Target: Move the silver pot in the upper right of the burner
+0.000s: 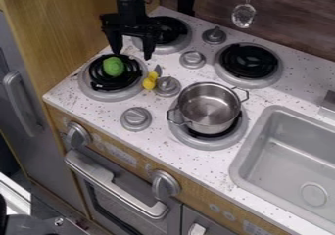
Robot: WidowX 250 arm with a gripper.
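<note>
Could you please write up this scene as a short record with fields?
object: shiny silver metal pot with two wire handles
object position: upright on the front-right round burner, left of the grey sink
goal: black-and-grey upper-right burner
status: pot not yet on the goal
gripper: black two-finger gripper, over the back of the front-left burner, jaws apart, away from the pot
other items: round green object on the front-left burner; small yellow object beside a grey knob
</note>
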